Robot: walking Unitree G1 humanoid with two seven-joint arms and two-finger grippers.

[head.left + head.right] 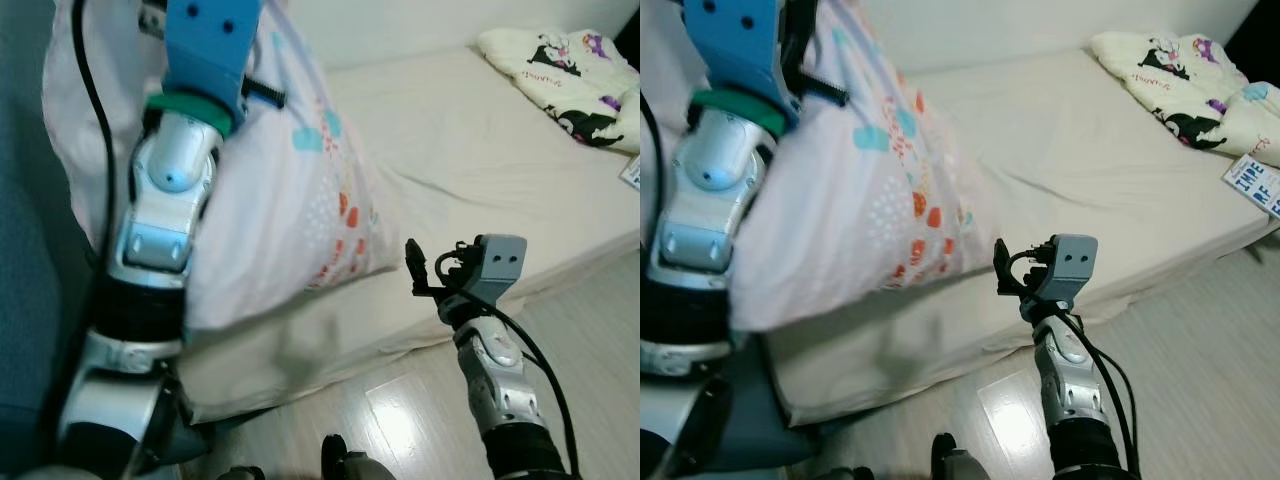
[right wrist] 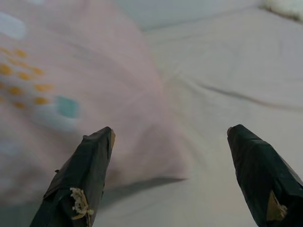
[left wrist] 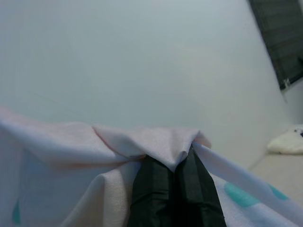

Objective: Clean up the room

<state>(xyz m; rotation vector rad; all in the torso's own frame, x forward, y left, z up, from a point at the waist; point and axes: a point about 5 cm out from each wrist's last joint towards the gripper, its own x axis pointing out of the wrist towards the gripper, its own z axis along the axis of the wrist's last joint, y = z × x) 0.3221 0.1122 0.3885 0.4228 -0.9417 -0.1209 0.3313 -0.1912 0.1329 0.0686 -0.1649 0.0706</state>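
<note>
Fingers (image 3: pixel 173 194) of the left gripper (image 3: pixel 174 166) pinch together on a gathered corner of the pillow (image 1: pixel 290 190), which hangs below them, long axis running steeply down to the mattress (image 1: pixel 480 140). Pale pink it is, dotted with teal and orange-red shapes. Right gripper (image 2: pixel 173 142) spreads wide, just short of the pillow's lower end at the mattress's near edge; bare sheet lies beyond its fingertips, a printed blanket (image 1: pixel 560 80) well off.
</note>
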